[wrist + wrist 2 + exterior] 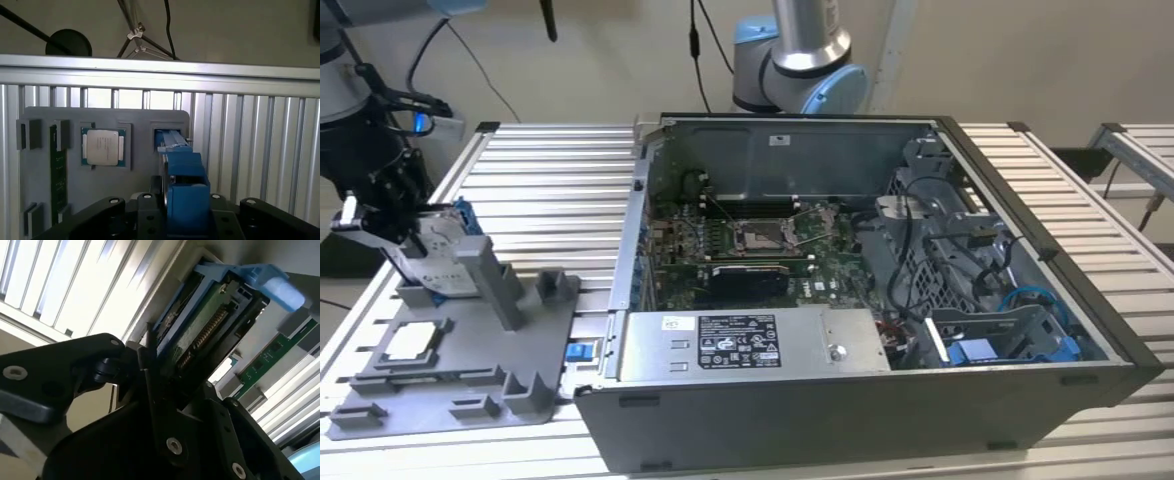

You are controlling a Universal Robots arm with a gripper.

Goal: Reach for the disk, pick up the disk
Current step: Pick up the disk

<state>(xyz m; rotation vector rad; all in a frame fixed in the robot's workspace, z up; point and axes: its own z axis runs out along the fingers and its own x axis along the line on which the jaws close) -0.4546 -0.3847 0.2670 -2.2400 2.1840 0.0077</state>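
Disk (443,235) is at the grasp step, I judge, not yet lifted. On the exterior view's right sits the open computer case (881,400). On its left, the grey fixture (494,300) holds it upright on edge in a slot. The gripper (177,212) straddles its blue bracket (186,195); clamped or merely around it, I cannot tell. Freeing it calls for a firm hold and a straight pull along the slot. The power-supply box (747,345) carries labels, and the chip (102,146) faint print, none legible.

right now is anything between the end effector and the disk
Nothing visible does. The end effector is right at the disk, which stands on edge in the grey holder at the exterior view's left.
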